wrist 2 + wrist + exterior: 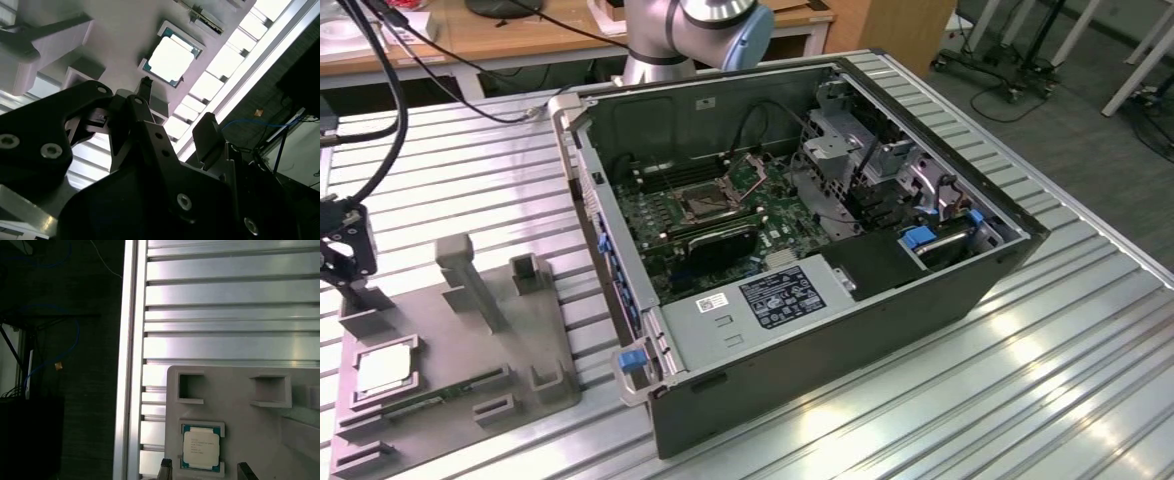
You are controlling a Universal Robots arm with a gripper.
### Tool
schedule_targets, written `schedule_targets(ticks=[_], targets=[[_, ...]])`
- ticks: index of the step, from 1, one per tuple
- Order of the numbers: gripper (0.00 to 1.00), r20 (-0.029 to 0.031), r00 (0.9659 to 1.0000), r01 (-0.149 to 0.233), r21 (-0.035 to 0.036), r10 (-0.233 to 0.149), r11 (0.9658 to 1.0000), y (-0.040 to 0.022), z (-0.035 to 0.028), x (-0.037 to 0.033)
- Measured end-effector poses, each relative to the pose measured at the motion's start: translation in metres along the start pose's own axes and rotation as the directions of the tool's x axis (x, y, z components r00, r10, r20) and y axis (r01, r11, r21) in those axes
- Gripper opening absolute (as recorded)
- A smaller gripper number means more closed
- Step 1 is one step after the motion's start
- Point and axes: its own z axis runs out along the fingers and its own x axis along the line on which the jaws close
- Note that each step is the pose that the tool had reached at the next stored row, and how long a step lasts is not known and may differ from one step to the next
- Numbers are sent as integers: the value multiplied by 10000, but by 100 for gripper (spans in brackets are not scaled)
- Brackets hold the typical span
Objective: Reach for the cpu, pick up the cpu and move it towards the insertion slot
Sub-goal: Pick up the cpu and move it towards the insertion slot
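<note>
First wrist view | claw (206, 472) released, empty, fingertips (165, 470) cut off | cpu (201, 447) lies in grey tray (240, 420)

Gripper (176, 102) to cpu (201, 447): open air, nothing btwn; fingers (165, 470) spread wider than chip. Tray (447, 372) has tall posts (470, 282) near gripper, on side twd PC case (854, 330); case well apart.
</note>
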Motion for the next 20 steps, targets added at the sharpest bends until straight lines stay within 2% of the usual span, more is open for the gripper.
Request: schedule_targets(ticks=[17, 20], targets=[[60, 0, 10000, 0, 1, 0, 10000, -2, 38, -6], [60, 0, 10000, 0, 1, 0, 10000, -2, 62, -5]])
